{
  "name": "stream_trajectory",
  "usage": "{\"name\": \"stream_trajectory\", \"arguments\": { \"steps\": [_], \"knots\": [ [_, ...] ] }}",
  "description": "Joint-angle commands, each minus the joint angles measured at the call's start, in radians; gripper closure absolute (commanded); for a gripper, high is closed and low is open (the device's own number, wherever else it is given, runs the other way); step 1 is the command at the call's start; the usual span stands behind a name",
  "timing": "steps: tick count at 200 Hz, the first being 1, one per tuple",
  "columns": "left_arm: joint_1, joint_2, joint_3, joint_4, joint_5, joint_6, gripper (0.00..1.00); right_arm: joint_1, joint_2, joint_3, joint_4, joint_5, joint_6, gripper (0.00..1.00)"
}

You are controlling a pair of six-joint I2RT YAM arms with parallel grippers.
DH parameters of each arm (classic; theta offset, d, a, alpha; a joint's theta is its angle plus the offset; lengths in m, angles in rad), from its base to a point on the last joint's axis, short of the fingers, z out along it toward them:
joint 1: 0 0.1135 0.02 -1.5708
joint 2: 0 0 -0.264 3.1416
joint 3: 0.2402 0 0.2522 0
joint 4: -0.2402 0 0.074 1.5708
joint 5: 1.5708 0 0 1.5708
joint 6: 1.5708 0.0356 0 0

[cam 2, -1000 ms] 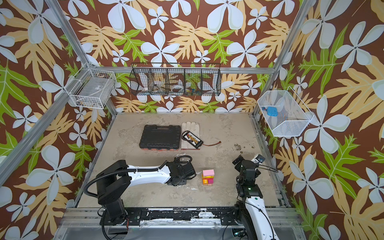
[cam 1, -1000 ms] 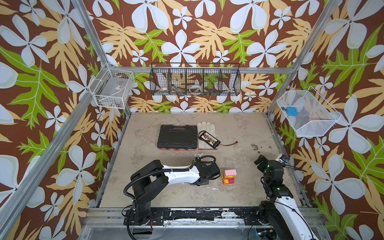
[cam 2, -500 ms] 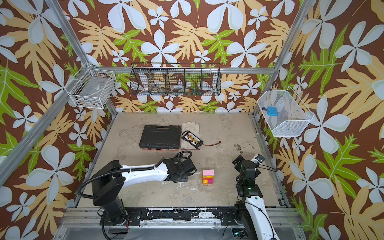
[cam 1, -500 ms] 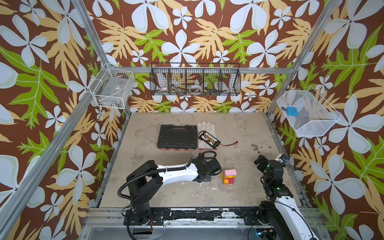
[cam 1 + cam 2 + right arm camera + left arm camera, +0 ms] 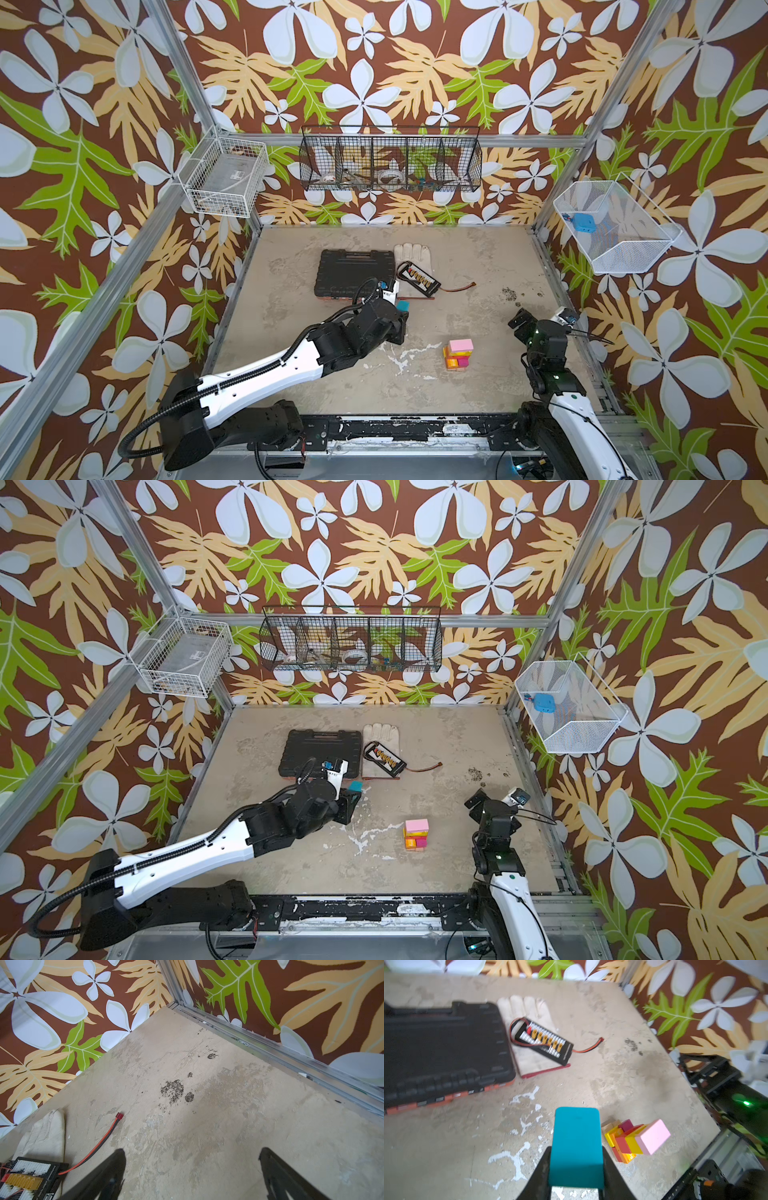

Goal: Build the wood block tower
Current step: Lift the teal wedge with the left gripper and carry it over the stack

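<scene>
Left claw (image 5: 576,1159) clamps a flat teal wooden block (image 5: 576,1132), apart from the short many-coloured block tower (image 5: 458,354) toward the surface's (image 5: 457,257) front edge. Best to square it over the pink top brick (image 5: 461,345) and lower gently. Right claw (image 5: 192,1152) gapes, empty.

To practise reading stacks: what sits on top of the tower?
A pink block tops the tower, above yellow, red and orange layers. The teal block is not on it: the left gripper holds it. Whatever lies inside the stack is covered.

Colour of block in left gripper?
Teal; the block in the left gripper shows best in the left wrist view.
</scene>
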Motion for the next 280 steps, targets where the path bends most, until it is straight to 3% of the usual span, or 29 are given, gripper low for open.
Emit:
{"name": "stream_trajectory", "arguments": {
  "steps": [1,46,85,117,142,227,280],
  "knots": [
    [0.000,-0.020,0.040,0.082,0.112,0.245,1.00,0.001,-0.011,-0.007,0.021,0.011,0.004,0.00],
    [0.000,0.046,0.205,-0.044,0.359,0.418,1.00,0.001,-0.012,-0.012,0.037,-0.018,-0.005,0.00],
    [0.000,0.171,0.325,-0.185,0.352,0.631,1.00,0.001,0.013,-0.007,0.048,-0.034,-0.009,0.00],
    [-0.001,0.286,0.403,-0.268,0.519,0.805,1.00,0.001,0.026,-0.005,0.052,-0.033,-0.009,0.00],
    [0.000,0.398,0.524,-0.368,0.631,0.869,1.00,0.001,0.049,0.003,0.052,-0.030,-0.008,0.00],
    [-0.048,0.797,0.932,-0.742,0.549,0.923,1.00,0.001,0.068,0.010,0.054,-0.028,-0.009,0.00],
    [-0.078,0.920,1.094,-0.862,0.514,0.925,1.00,0.000,0.066,0.009,0.057,-0.031,-0.008,0.00]
  ]
}}
